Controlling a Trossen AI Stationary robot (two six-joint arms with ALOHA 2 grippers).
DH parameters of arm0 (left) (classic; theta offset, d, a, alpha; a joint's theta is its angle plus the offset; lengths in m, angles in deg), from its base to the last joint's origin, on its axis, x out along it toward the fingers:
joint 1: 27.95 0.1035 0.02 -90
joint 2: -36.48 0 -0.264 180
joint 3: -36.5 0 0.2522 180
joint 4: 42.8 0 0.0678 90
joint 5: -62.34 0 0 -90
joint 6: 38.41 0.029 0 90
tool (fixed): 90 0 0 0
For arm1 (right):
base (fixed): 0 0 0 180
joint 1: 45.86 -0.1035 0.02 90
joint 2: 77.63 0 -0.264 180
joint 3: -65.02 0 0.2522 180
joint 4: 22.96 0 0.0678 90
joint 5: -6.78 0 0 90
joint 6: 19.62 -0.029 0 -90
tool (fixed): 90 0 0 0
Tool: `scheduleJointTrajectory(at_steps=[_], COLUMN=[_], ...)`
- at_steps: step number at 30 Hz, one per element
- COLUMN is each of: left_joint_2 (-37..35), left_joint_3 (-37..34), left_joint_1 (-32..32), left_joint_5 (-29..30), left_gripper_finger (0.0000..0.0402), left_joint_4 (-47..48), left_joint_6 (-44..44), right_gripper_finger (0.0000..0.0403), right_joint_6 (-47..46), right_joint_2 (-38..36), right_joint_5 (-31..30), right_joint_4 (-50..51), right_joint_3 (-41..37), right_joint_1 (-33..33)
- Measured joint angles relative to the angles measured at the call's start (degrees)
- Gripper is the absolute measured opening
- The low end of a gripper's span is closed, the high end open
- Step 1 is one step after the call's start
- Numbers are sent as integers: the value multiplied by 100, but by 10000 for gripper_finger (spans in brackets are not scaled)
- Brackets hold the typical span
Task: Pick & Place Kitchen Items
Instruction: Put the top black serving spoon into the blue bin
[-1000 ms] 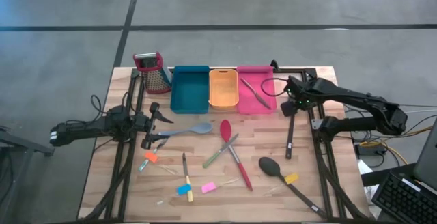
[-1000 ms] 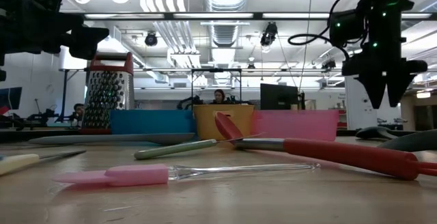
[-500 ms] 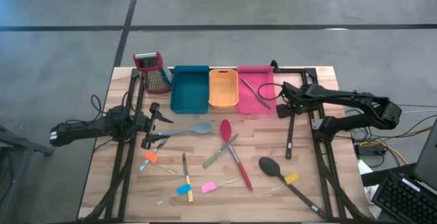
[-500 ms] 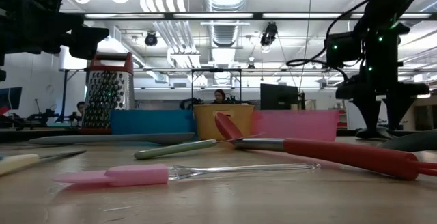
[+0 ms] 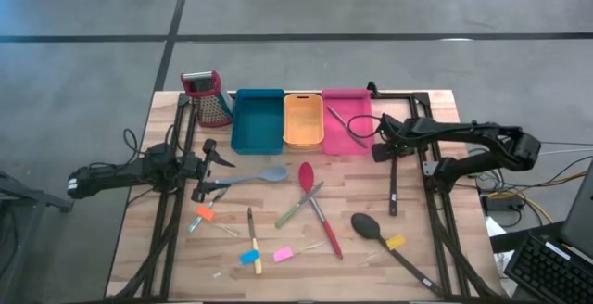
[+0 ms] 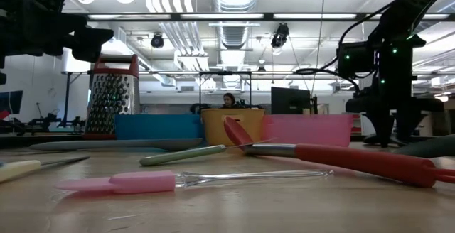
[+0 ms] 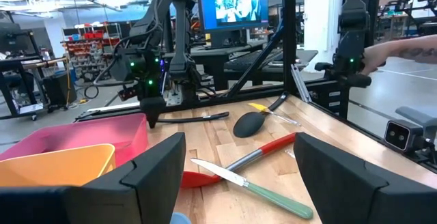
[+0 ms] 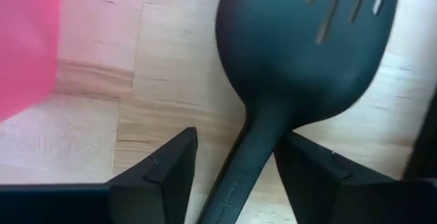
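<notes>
Right gripper (image 5: 389,151) is down at the table (image 5: 417,239), just beside the pink bin (image 5: 346,120), with its fingers (image 8: 164,173) straddling the neck of the black slotted spatula (image 5: 393,179); the jaws stand apart on either side of the handle, not clamped on it. That spatula lies flat on the wood, head toward the bins, handle running toward the near edge. Left gripper (image 5: 220,163) hangs over the table's left side, jaws spread wide and holding nothing, close to the grey-blue spoon (image 5: 259,177). Mid-table, the red spoon (image 5: 315,202) crosses a green-handled metal tool (image 5: 296,207), and the black spoon (image 5: 389,242) lies nearer the front edge. One metal tool (image 5: 346,126) rests in the pink bin.
</notes>
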Motion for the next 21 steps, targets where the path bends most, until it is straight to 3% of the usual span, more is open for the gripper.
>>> scheduleJointTrajectory(at_steps=[9,21], left_joint_2=[1,0], left_joint_3=[2,1], left_joint_1=[0,0], left_joint_5=[0,0], left_gripper_finger=[278,278], left_joint_4=[-2,0], left_joint_6=[-1,1], right_gripper_finger=[52,51], right_joint_6=[39,475], right_joint_2=[-194,-572], right_joint_5=[-342,-975], right_joint_4=[-37,34], right_joint_3=[-17,27], right_joint_1=[26,85])
